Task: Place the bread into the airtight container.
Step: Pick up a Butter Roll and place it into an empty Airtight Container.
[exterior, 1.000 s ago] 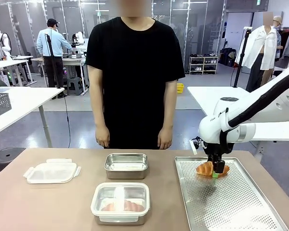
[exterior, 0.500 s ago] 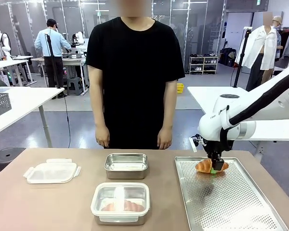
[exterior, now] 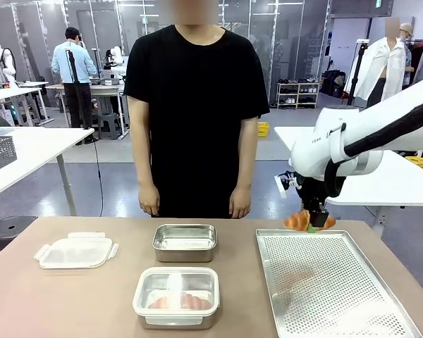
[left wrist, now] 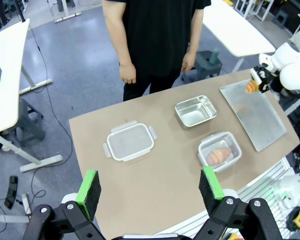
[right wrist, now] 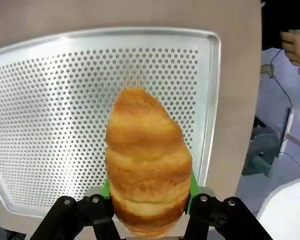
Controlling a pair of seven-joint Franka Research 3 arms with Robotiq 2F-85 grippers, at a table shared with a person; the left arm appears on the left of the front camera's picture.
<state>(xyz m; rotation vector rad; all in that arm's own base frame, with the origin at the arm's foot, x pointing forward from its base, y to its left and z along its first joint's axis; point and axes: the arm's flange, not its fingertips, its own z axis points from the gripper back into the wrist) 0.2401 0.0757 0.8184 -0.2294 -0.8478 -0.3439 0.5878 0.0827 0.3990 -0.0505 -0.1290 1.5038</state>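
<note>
Right gripper [exterior: 314, 222] is clenching the bread [exterior: 296, 222], long axis across the jaws, over the tray's [exterior: 338, 296] far edge, while the empty container [exterior: 185, 254] is lying well to its left.

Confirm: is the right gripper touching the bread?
Touching. The right wrist view shows the right gripper clamped on both sides of the bread.

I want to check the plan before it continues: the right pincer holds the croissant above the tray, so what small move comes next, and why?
Probably carry it toward the robot's left, over the open steel container. The right pincer is shut on the croissant, clear above the perforated tray, and that container looks empty, with no lid on it.
</note>
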